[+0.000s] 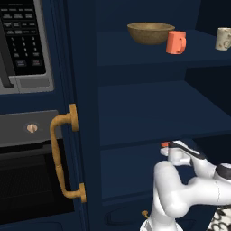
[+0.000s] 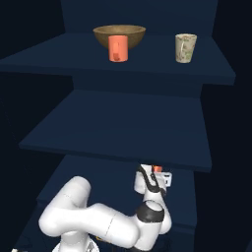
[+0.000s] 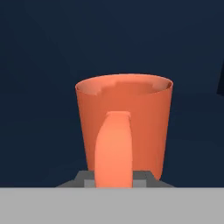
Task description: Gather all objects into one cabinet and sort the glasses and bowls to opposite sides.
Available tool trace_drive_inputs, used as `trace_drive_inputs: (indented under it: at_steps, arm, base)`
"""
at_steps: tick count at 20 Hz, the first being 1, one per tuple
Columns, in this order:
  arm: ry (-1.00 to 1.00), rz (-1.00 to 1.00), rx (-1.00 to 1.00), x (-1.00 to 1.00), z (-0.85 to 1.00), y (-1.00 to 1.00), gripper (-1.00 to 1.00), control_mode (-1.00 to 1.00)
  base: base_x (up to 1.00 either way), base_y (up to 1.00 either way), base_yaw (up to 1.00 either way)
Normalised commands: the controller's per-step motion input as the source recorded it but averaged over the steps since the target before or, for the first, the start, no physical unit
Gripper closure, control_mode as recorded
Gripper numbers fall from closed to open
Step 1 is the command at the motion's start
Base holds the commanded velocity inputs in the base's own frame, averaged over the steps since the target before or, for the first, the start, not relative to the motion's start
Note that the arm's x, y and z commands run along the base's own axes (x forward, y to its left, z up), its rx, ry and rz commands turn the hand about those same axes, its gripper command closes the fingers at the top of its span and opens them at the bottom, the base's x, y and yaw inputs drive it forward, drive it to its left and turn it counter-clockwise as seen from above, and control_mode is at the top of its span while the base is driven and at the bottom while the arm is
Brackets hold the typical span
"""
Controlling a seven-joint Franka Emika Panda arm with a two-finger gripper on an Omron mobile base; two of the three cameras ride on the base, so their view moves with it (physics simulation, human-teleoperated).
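The tall navy cabinet (image 1: 149, 113) stands open, its door and brass handle (image 1: 61, 153) swung to the left. On an upper shelf sit the olive-brown bowl (image 1: 150, 32) (image 2: 106, 34), a coral-orange cup (image 1: 176, 42) (image 2: 118, 48) just in front of it, and a cream cup (image 1: 224, 39) (image 2: 185, 47) further right. My gripper (image 1: 170, 148) (image 2: 156, 173) (image 3: 113, 179) is low, at the level of the lower shelf, shut on the handle of a second coral-orange cup (image 3: 124, 127) (image 2: 157, 169), which is upright. Most of that cup is hidden behind my hand in the base views.
A black microwave (image 1: 20, 40) and the oven (image 1: 31, 180) are left of the open door. The middle shelf (image 2: 123, 123) juts out just above my hand. My own arm (image 2: 98, 216) fills the space in front of the lower shelf.
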Motion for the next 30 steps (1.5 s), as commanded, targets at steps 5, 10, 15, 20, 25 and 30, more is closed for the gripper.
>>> trace_drive_inputs:
  at_steps: [5, 10, 15, 20, 25, 30]
  arm:
    - [0.06, 0.00, 0.00, -0.75, -0.17, -0.02, 1.00, -1.00]
    - [0.24, 0.00, 0.00, -0.95, -0.13, -0.12, 1.00, -1.00]
    - [0.28, 0.00, 0.00, -1.00, -0.15, -0.18, 1.00, -1.00]
    - [0.08, 0.00, 0.00, -1.00, -0.04, -0.18, 1.00, -1.00]
    - [-0.01, 0.00, 0.00, -1.00, -0.22, -0.05, 1.00, -1.00]
    - [-0.01, 0.00, 0.00, -1.00, -0.06, -0.12, 1.00, -1.00]
  base:
    - [0.00, 0.00, 0.00]
    - [0.00, 0.00, 0.00]
    - [0.00, 0.00, 0.00]
    - [0.00, 0.00, 0.00]
    - [0.00, 0.00, 0.00]
    - [0.00, 0.00, 0.00]
